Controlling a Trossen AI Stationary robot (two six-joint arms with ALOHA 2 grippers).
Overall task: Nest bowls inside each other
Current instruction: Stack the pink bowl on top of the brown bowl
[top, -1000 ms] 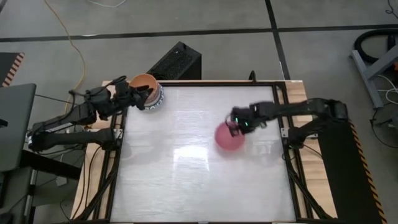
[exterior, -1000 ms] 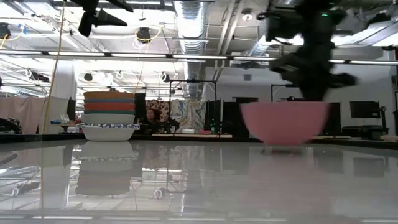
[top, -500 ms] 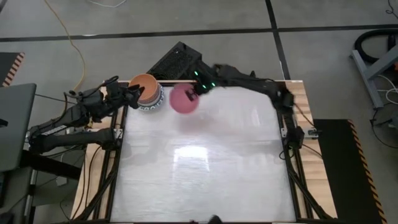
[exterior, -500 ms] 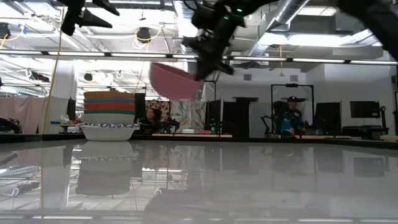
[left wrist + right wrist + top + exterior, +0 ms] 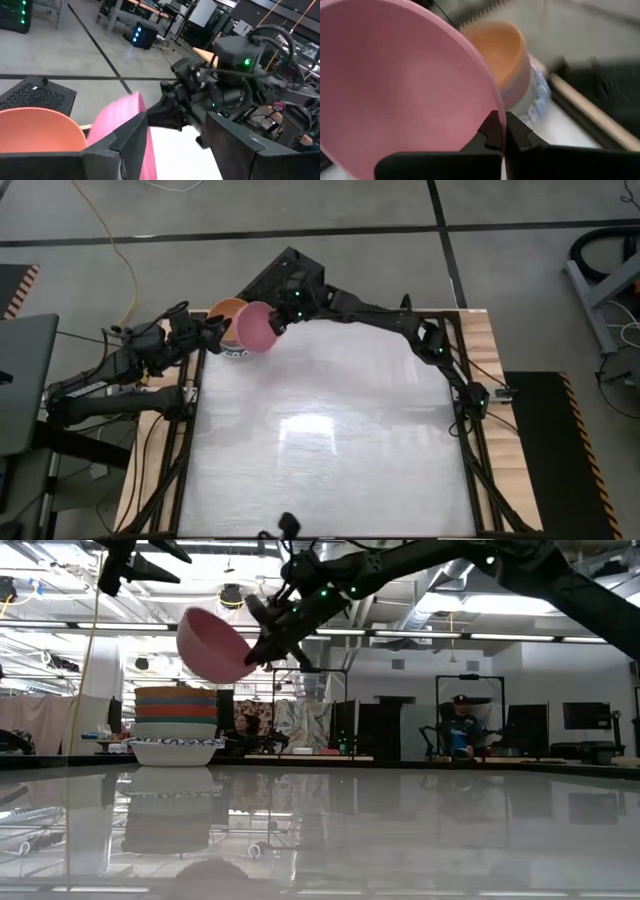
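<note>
- Open workshop room, ceiling ducts and strip lights, people seated far behind; glossy white desk (image 5: 330, 430) with dark frame, concrete floor around it.
- Pink bowl (image 5: 256, 327) is in the air at the far-left corner of the desk, tilted, just beside and partly over the stack of bowls (image 5: 176, 726); not seated in it yet.
- Handling, as a judgement: looks light, stiff and smooth, thin rim, probably plastic or melamine; slick wall, so a rim pinch is the sensible hold. Could swing or slip in the pinch if moved fast.
- Look: plain pink inside and out, round, small base, no pattern.
- Right gripper (image 5: 499, 131) is clamped tight on the pink bowl's rim, one finger inside and one outside, arm stretched across from the right.
- Stack of bowls sits on the desk's far-left corner: orange bowl (image 5: 226, 313) on top, red and teal bands under it, blue-and-white patterned bowl (image 5: 176, 751) at the bottom.
- Left gripper (image 5: 218, 327) hovers just left of the stack, fingers fairly wide apart, holding nothing.
- Risk: tilted bowl may catch the orange rim instead of dropping in; level it first.
</note>
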